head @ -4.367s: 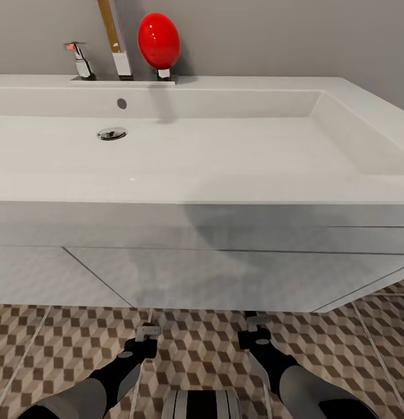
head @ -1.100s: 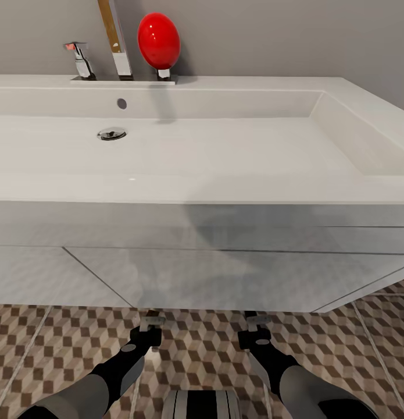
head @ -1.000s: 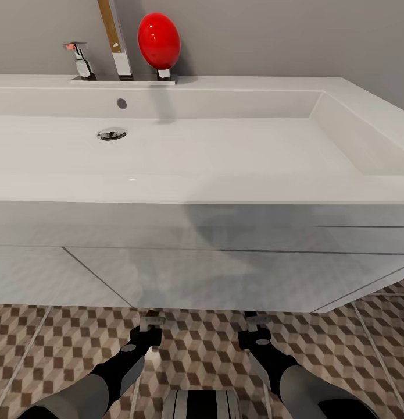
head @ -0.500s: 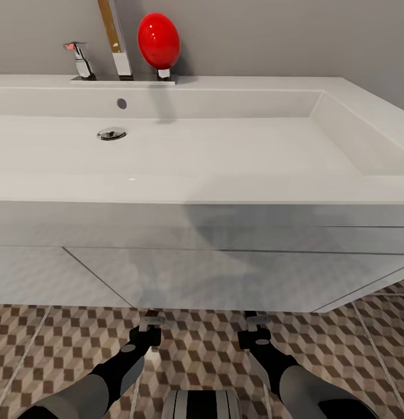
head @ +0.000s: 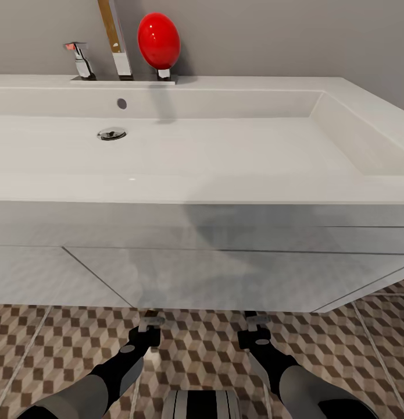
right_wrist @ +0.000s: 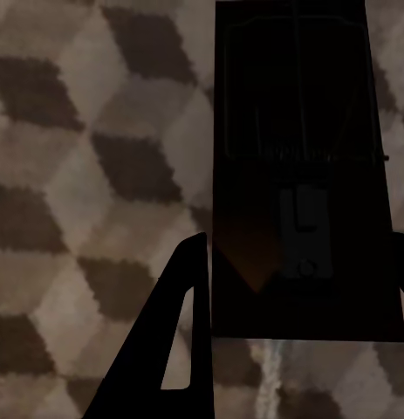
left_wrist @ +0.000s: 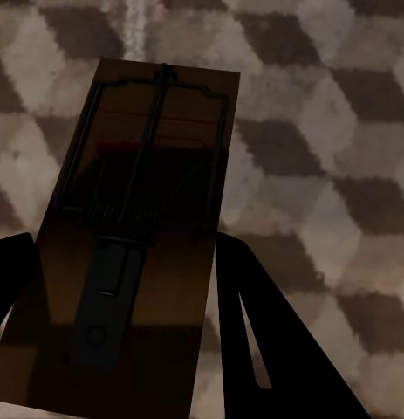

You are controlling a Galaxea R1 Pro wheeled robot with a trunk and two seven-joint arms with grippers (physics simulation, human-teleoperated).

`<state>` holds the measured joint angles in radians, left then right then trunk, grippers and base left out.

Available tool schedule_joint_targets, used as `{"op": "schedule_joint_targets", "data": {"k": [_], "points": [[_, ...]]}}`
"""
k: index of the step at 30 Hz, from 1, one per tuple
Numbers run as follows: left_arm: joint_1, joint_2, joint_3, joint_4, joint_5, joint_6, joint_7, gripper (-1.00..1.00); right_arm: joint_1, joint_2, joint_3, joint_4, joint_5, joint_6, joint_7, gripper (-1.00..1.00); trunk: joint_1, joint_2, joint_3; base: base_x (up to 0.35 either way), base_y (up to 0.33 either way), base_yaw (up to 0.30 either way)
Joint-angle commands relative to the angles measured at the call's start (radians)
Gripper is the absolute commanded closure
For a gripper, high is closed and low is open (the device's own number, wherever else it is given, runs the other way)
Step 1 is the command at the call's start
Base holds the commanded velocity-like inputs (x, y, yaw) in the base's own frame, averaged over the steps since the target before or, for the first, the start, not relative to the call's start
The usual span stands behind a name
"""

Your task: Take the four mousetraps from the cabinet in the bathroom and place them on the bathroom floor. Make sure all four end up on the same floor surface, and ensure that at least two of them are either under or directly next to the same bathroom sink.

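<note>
two flat brown wooden mousetraps [left_wrist: 140, 236] [right_wrist: 302, 175], wire-sprung, each clamped in tool [left_wrist: 123, 288] [right_wrist: 297, 288] over cube-patterned tiles [left_wrist: 324, 131].

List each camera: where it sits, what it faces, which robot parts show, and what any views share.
Head view: on the robot's head, facing down over the sink; both arms, left pincer and right pincer show.
Left wrist view: near the left pincer, facing a mousetrap between its fingers.
Right wrist view: near the right pincer, facing another mousetrap.
Shared: the cube-patterned floor.

bathroom floor [head: 62, 343] | cube-pattern tiles | mousetrap [left_wrist: 136, 227] | second mousetrap [right_wrist: 302, 166]
</note>
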<state>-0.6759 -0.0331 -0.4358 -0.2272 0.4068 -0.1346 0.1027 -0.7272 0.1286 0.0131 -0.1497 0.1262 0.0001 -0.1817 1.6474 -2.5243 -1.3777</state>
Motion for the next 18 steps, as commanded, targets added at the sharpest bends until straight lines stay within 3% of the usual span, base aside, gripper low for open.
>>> {"op": "schedule_joint_targets", "data": {"k": [1, 18], "points": [[0.0, 0.0, -0.009, 0.002, 0.002, -0.005, 0.009, 1.0, 0.0, 0.0, 0.001, 0.001, 0.006, -0.005, -0.004, 1.0, 0.0, 0.0, -0.001, 0.0, 0.0, 0.0], [-0.001, 0.003, -0.01, 0.037, 0.004, -0.047, 0.006, 1.0, 0.0, 0.0, 0.002, 0.002, 0.003, -0.041, -0.004, 1.0, 0.0, 0.0, -0.001, 0.0, 0.0, 0.0]]}}
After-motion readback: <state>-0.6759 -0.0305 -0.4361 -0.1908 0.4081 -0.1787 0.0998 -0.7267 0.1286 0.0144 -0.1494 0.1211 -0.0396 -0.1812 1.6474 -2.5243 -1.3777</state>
